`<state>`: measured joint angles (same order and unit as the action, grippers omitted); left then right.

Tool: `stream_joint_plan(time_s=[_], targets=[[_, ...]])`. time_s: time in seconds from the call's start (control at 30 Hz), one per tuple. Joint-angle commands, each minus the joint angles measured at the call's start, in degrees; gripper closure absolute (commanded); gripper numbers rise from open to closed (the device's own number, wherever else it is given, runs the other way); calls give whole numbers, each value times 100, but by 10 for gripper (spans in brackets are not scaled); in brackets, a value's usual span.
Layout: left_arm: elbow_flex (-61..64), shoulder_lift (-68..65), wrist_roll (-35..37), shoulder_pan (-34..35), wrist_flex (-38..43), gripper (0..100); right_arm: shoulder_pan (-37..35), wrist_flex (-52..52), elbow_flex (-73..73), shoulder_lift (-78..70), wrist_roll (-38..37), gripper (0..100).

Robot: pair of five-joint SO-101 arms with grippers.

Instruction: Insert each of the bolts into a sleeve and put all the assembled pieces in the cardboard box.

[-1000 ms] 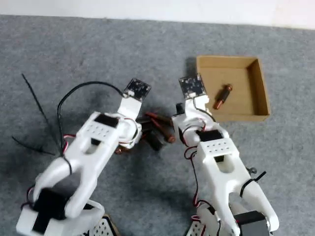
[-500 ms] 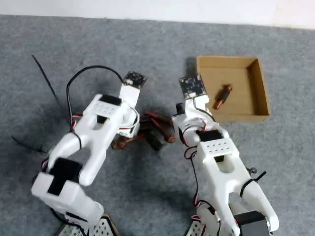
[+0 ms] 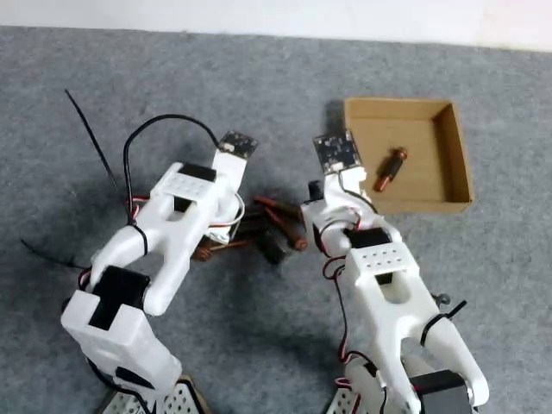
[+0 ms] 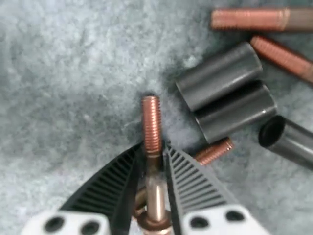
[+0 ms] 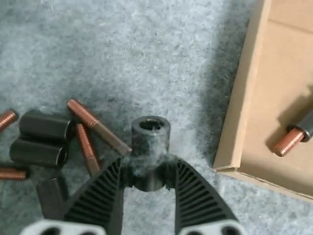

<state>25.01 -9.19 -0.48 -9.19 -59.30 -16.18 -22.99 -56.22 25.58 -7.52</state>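
We are clenching a copper bolt (image 4: 151, 117) in the left pincer (image 4: 152, 148) and a black sleeve (image 5: 150, 133) in the right pincer (image 5: 148, 164); overhead, our arms (image 3: 177, 228) are hiding both grasps.

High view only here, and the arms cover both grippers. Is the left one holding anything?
Observer: Yes. The left gripper is shut on a bolt, with the threaded end pointing out ahead of it.
Operator: And the right?
Observer: The right gripper is shut on a sleeve, with its open bore facing the wrist camera.
Operator: Any sleeves left on the mat?
Observer: The left wrist view shows two loose sleeves lying side by side and touching. A third sleeve lies next to them.
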Motion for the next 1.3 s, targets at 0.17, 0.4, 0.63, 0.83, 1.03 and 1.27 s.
stream_joint_plan(time_s=[0.17, 0.4, 0.63, 0.83, 1.03, 1.27], targets=[[330, 1393, -659, 488, 88, 993, 31, 145, 92, 31, -88, 994], [1068, 2510, -2031, 629, 615, 993, 48, 145, 92, 22, -97, 994], [1130, 2589, -4967, 1420, 466, 993, 31, 145, 92, 13, -97, 994], [857, 2229, -7490, 2141, -695, 993, 31, 145, 92, 13, -97, 994], [-75, 1490, -8105, 2844, -765, 993, 31, 145, 92, 4, -97, 994], [-1473, 31, -8097, 2976, -1178, 993, 31, 145, 92, 4, -97, 994]])
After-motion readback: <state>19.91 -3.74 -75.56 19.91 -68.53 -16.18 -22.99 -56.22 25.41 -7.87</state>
